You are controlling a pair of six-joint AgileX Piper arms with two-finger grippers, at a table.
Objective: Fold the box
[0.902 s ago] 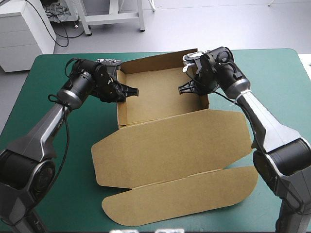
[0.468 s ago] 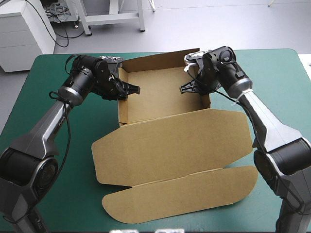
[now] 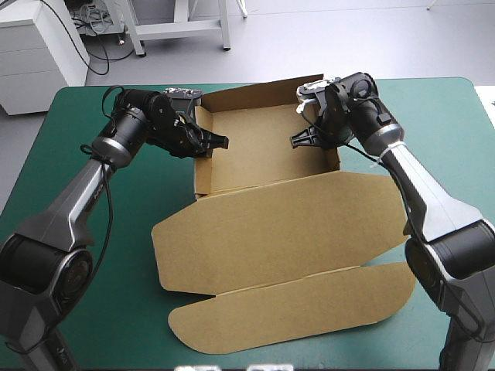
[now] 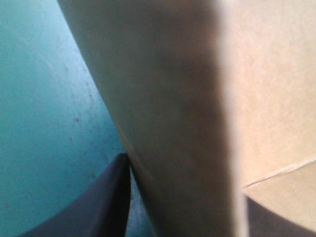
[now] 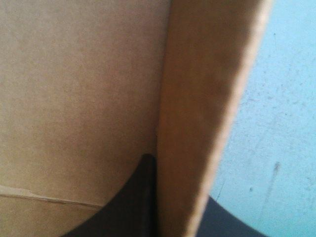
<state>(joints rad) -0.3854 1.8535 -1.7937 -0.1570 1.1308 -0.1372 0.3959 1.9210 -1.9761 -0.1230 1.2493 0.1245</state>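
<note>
- The left tool point(image 3: 210, 144), with two broad black fingers like curved fins, is about half open, gripping the left wall point(image 3: 201, 174) of the box. In the left wrist view this tool point(image 4: 185, 180) has the upright wall between its fingers. One finger point(image 4: 106, 207) is on the outer side, over the teal-green cover point(image 4: 49, 98), and the other point(image 4: 276, 222) is on the inner side.
- The box point(image 3: 259, 147), a cut sheet of brown board, stands on the bench point(image 3: 124, 309) as an open tray between the two tools, with its walls raised.
- The lid point(image 3: 278, 224) lies flat on the cover, on the near side of both tools, and a long rounded flap point(image 3: 294, 309) continues from it toward the near edge of the bench.
- The right tool point(image 3: 303, 139), of the same kind, is almost closed on the right wall point(image 3: 334, 160) of the box. In the right wrist view this tool point(image 5: 180, 185) holds the wall between its fingers. One finger point(image 5: 131, 202) is inside the tray, and the other point(image 5: 222, 219) is outside, over the cover point(image 5: 276, 123).
</note>
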